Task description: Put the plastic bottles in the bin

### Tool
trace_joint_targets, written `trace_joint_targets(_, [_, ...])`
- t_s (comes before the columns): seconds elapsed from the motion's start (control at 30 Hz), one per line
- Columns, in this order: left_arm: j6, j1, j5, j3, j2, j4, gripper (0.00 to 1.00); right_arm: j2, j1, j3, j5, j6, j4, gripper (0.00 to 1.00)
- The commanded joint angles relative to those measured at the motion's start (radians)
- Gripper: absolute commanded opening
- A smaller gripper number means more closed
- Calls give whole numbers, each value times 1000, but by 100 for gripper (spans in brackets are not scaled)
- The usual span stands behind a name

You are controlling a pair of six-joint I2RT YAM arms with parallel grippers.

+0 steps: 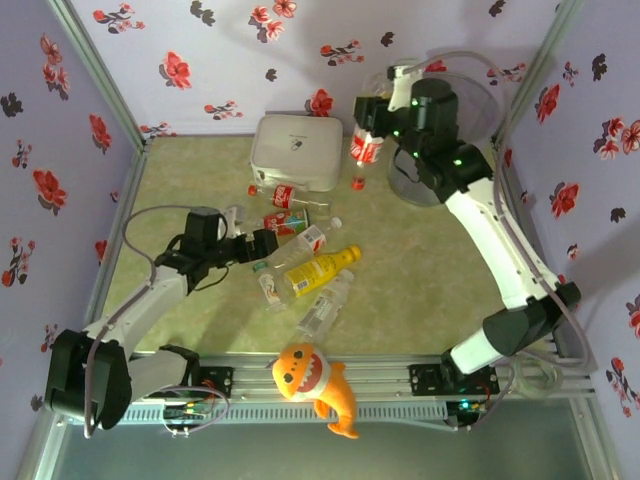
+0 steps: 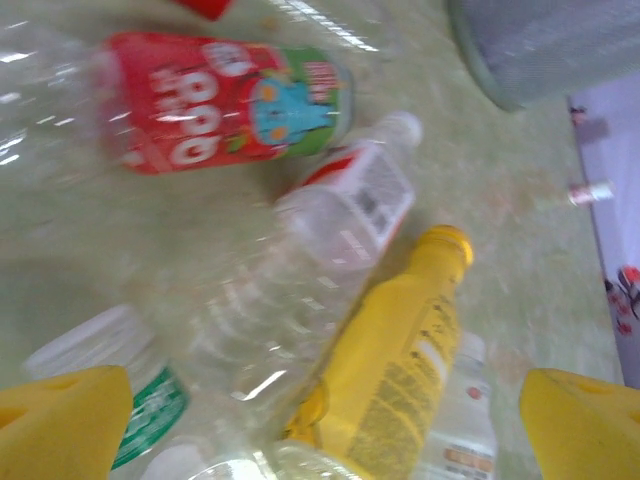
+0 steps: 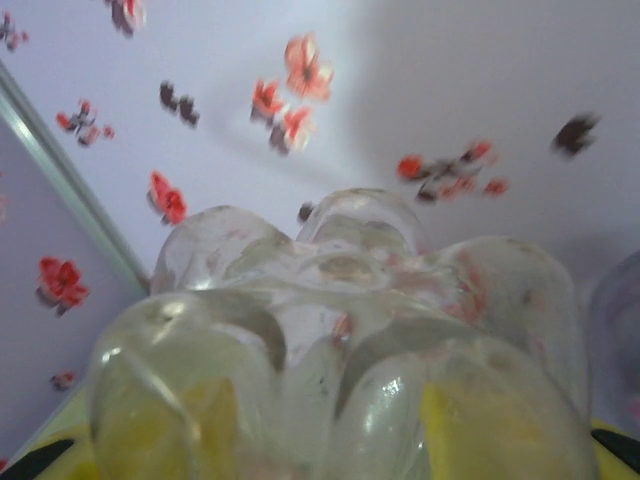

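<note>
**Top external:** right tool pinching a red-labelled bottle, holding it just left of the bin; this arm is the nearer one for the drop. Left tool hovering beside loose bottles lying on the counter.

**Left wrist:** pads standing spread; yellow bottle lying diagonally ahead, cap pointing away.

**Right wrist:** held bottle's base facing the camera, pads clamping it.

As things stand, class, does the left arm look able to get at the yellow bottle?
Probably yes: the open left pincer hovers by the yellow bottle, nothing over it, though clear bottles crowd both sides.
</note>
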Motion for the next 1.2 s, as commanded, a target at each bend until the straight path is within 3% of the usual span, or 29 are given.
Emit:
trace_joint_targets(0.0, [-83, 23, -38, -41, -23, -24, 100, -35, -76, 57, 102, -100, 74, 33])
trace_joint_targets(0.27, [-179, 16, -63, -107, 31, 30, 100, 14, -168, 143, 313, -295, 186, 14])
trace_joint_targets(0.5, [-150, -11, -136, -79, 33, -54, 100, 162, -283, 282, 386, -339, 203, 10])
trace_joint_targets(0.77, [-135, -46, -200, -59, 30, -115, 100, 398, -360, 520, 399, -316, 40, 10])
trace_joint_targets(1.0, [-126, -57, -215, -55, 29, -128, 100, 483, -383, 508, 426, -257, -12, 10])
trace_joint_targets(1.17, [-124, -59, -218, -57, 22, -130, 100, 482, -391, 351, 452, -244, 94, 11])
